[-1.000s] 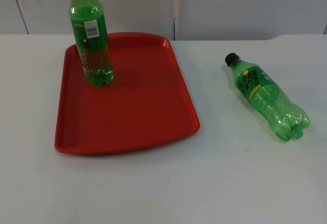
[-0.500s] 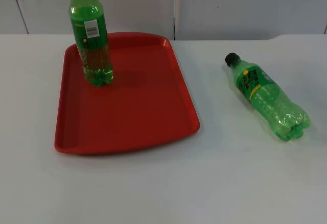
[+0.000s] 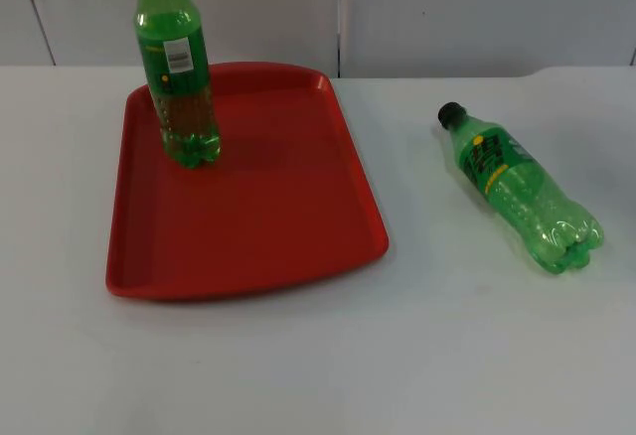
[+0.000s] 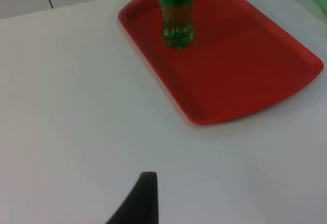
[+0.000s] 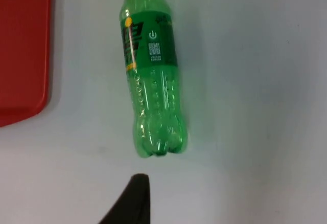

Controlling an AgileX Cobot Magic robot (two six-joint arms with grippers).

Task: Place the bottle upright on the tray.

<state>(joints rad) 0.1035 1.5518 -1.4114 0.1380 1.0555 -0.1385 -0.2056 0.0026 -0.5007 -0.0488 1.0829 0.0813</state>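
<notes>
Flat on the table, bottle (image 5: pixel 152 83) lying just beyond right pincer fingertip (image 5: pixel 134 198), pincer state untellable, red tray (image 3: pixel 298 256) well apart.

The white table (image 3: pixel 318 356) runs back to a grey partition wall (image 3: pixel 477 13). A red tray (image 3: pixel 268 217) lies flat on its left half. Well apart, on the right half, a green bottle (image 3: pixel 519 189) lies on its side, black cap toward the wall.
</notes>
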